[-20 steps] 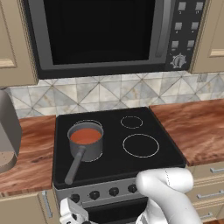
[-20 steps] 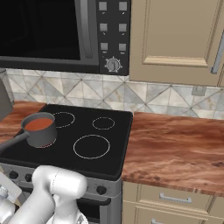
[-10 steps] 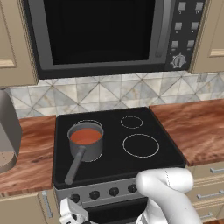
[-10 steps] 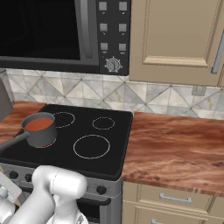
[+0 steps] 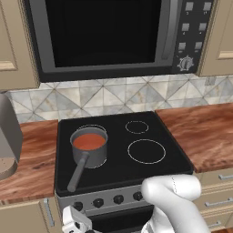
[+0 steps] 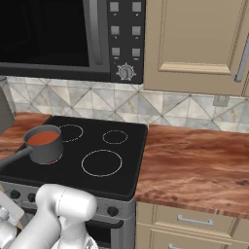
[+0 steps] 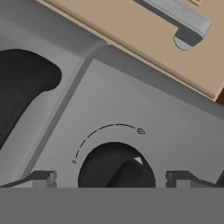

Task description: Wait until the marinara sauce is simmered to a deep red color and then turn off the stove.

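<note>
On the front left burner of the stove (image 5: 150, 170) stands a small grey long-handled saucepan (image 5: 91, 157). The marinara sauce (image 5: 89, 142) in it is a flat orange-red disc, and it also shows in the right base view as the sauce (image 6: 43, 138). In the hand view my gripper (image 7: 111, 179) is open. Its two fingertips (image 7: 41, 178) stand on either side of a black knob (image 7: 116, 168) on the grey front panel, apart from it. From the left base, the gripper (image 5: 75, 221) sits low in front of the panel's left end, by the leftmost knob (image 5: 77, 205).
A big black-windowed microwave (image 5: 104, 36) hangs above the cooktop. Wooden counter (image 6: 194, 165) runs to the right over beige drawers (image 6: 194, 221). A grey appliance (image 5: 7, 136) stands on the left counter. A second dark knob (image 7: 22, 87) lies beside the framed one.
</note>
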Tool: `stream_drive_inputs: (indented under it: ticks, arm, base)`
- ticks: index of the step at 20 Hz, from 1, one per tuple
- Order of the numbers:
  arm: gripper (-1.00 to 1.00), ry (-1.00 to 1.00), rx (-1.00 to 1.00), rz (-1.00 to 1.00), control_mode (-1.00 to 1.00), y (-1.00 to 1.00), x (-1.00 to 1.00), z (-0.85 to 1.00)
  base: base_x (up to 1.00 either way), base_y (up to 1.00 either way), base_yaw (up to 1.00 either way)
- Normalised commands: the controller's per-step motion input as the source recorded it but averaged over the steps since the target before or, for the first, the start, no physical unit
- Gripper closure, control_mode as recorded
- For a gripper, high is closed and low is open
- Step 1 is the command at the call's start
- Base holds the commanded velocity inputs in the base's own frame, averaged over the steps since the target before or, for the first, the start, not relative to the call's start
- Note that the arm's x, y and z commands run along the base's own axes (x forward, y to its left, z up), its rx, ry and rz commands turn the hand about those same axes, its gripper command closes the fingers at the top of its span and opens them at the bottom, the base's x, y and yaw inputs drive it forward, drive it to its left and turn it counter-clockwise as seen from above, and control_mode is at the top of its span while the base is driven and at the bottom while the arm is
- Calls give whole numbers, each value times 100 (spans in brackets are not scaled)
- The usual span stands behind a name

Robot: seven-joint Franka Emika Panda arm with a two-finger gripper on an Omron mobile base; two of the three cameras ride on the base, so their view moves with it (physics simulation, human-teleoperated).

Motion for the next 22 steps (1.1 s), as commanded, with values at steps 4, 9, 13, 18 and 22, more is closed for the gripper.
stream_drive_inputs:
  ticks: [4, 9, 13, 18, 22]
  arm:
    - [-100, 0, 0, 0, -100, 0, 0, 0]
    - [-100, 0, 0, 0, -100, 0, 0, 0]
    - [-100, 0, 0, 0, -100, 0, 0, 0]
    - [-100, 0, 0, 0, -100, 0, 0, 0]
    - [-100, 0, 0, 0, -100, 0, 0, 0]
  base:
    - [0, 0, 0]
    - [0, 0, 0]
    - [0, 0, 0]
    - [0, 0, 0]
    - [0, 0, 0]
